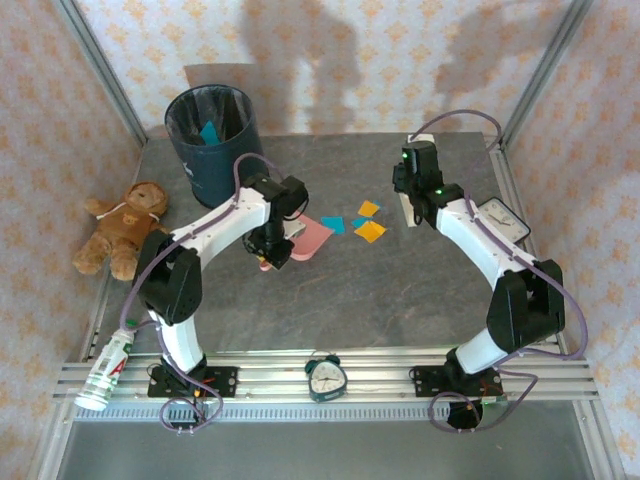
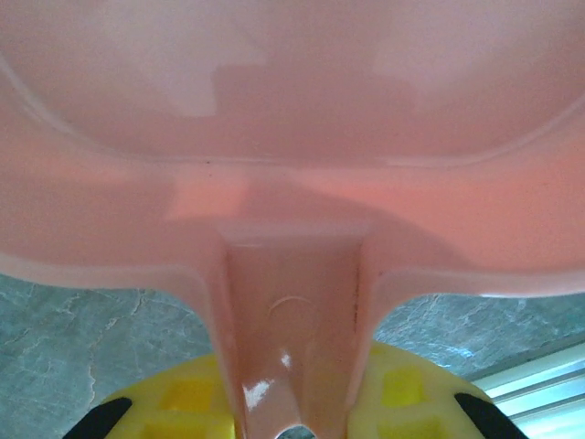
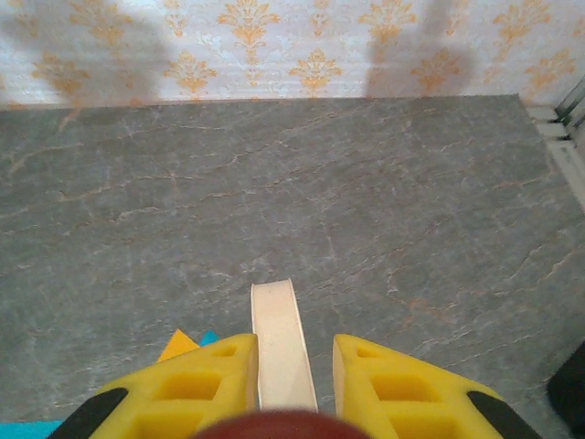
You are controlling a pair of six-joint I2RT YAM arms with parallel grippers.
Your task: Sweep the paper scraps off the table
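A pink dustpan (image 1: 312,238) is held up above the dark grey table (image 1: 400,290), and my left gripper (image 1: 272,245) is shut on its handle (image 2: 292,329) between the yellow fingers (image 2: 183,398). The pan's pink tray (image 2: 292,110) is seen from behind. Just right of the pan lie paper scraps: a teal one (image 1: 332,224), two yellow-orange ones (image 1: 369,208) (image 1: 369,231) and a small teal one (image 1: 358,222). My right gripper (image 1: 408,205) hangs to their right, shut on a cream flat blade (image 3: 279,343). A yellow scrap (image 3: 178,346) and a teal scrap (image 3: 208,337) show beside its left finger.
A dark bin (image 1: 212,140) with a teal scrap inside stands at the back left. A teddy bear (image 1: 125,228) lies off the table's left edge. A bottle (image 1: 105,370) and an alarm clock (image 1: 326,377) sit on the front rail. A white clock (image 1: 503,218) lies at the right edge.
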